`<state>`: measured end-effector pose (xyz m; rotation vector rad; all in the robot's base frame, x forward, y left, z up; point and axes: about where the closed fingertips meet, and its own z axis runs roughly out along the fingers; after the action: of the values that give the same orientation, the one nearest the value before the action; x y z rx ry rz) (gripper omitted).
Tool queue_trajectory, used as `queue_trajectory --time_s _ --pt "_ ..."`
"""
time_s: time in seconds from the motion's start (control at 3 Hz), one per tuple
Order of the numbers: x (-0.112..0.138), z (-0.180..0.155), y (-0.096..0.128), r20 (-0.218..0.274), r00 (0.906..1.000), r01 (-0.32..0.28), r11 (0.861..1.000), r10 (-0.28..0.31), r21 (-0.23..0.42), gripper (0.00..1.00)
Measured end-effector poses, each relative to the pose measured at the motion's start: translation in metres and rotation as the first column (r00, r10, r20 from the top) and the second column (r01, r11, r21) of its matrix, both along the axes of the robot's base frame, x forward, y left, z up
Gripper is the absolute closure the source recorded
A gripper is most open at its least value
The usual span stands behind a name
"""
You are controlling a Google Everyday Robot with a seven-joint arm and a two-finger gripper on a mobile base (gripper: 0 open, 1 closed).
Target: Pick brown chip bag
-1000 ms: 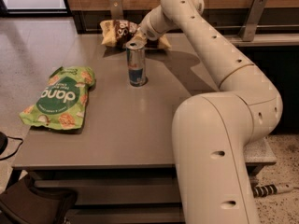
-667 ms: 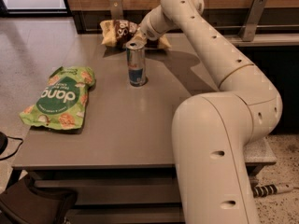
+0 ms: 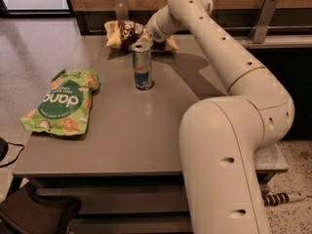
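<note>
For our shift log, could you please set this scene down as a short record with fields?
target: brown chip bag, lying at the far edge of the table
hand: hand at the right part of the brown chip bag, arm reaching in from the right
nearest obstacle: can, upright, just in front of bag and hand
other item: green dang bag, flat near the left edge, apart from the rest
task state: bag appears to rest on the table, not lifted
</note>
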<state>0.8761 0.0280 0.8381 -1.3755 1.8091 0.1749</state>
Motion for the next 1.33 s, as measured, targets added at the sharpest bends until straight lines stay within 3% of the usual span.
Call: queue_trajectory --time_s 1.33 --pt "0.0 0.0003 -0.0001 0.001 1.0 0.0 1.0 0.0 0.0 1.0"
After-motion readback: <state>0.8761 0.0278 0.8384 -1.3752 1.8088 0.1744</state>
